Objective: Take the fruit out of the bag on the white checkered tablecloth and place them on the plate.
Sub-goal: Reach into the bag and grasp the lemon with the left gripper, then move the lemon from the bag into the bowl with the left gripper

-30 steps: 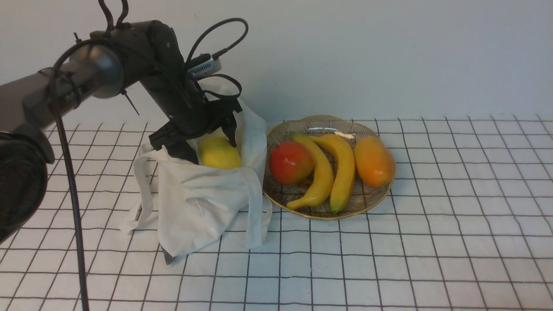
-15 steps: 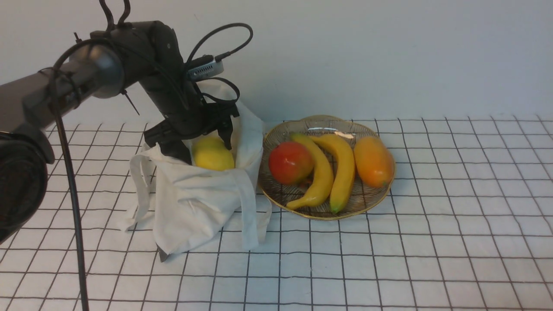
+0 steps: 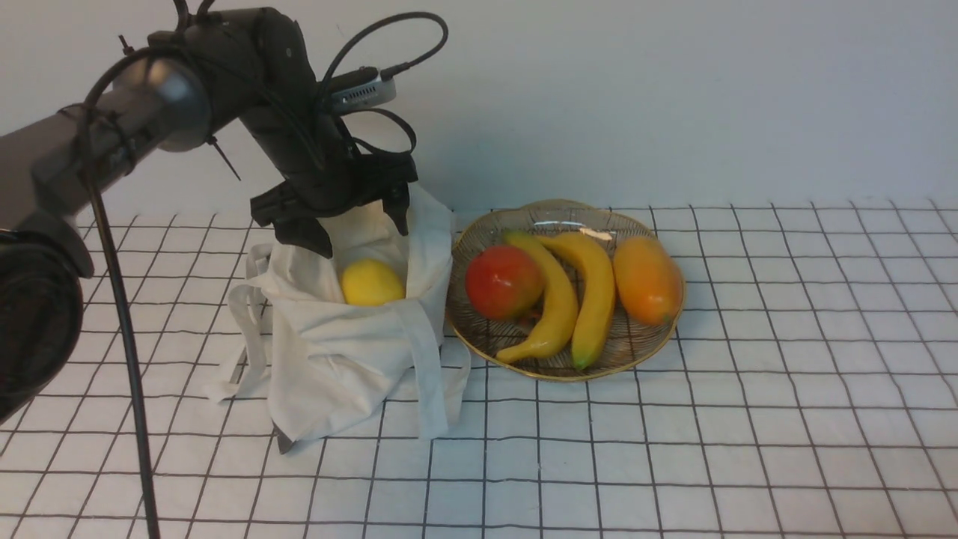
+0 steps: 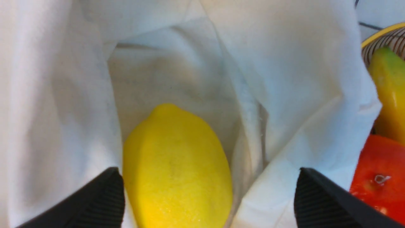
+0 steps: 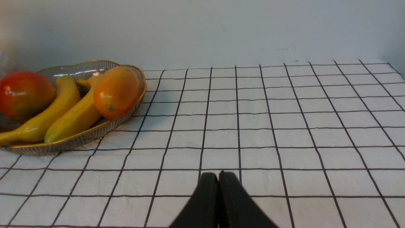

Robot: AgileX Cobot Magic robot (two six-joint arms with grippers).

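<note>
Left gripper (image 3: 359,228) is wide open, jaws spread apart and grasping nothing, hanging right over the mouth of the bag (image 3: 337,359) in the left-centre of the front view. From the wrist camera you look straight down between the two black fingers into the white cloth. The lemon (image 3: 372,282) sits down in there, close to one finger pad, and I can't tell if it's actually touching. From the front it looks to be lying loose in the bag with the jaws above it.

The bag is slumped on the white checkered tablecloth (image 3: 673,449), straps flopped down the front, and its right side is just beside the plate (image 3: 524,372). The plate already carries two bananas (image 3: 576,292), an orange mango (image 3: 647,278) and a reddish round fruit (image 3: 504,282), so it's pretty full. The open bit looks like the near edge.

Right gripper (image 5: 218,190) is clamped shut on nothing, held up above bare tablecloth well to the right of the plate, not involved.

So progress-wise, I'd say most of it is done and the lemon is the only fruit I can see left in the bag. What remains is getting a solid grip on it, lifting it clear of the cloth and setting it on the plate.
</note>
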